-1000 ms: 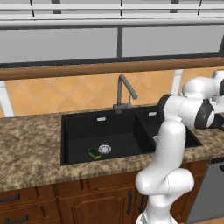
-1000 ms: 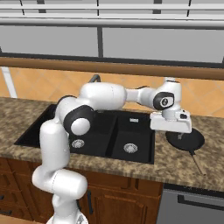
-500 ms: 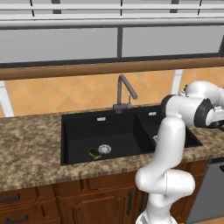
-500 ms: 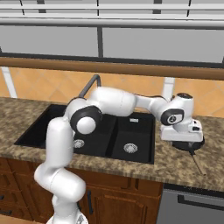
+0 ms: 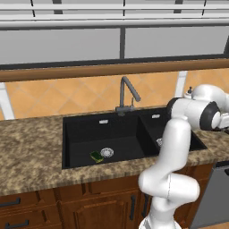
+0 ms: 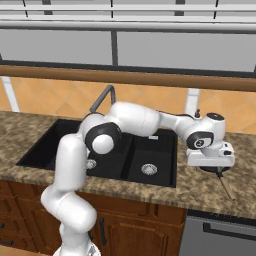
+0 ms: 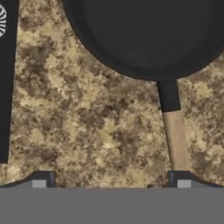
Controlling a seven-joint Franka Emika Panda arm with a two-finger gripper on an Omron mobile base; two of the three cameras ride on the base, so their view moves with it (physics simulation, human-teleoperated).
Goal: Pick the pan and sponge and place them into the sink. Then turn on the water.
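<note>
Jaws wide, over pan (image 7: 148, 35) handle

Light is even and fairly bright across both base views, flat and diffuse with no clear source. The speckled surface (image 6: 210, 185) shows no hard cast shadows. The black sink (image 5: 85, 134) reads as a dark matte well with little inner detail, its silver drain catching a small highlight. The white arm carries soft shading and no glare. The hand view is sharp, the pan (image 7: 148, 35) dull black without reflections. Edges look slightly jagged; no blur or lens distortion.
</note>
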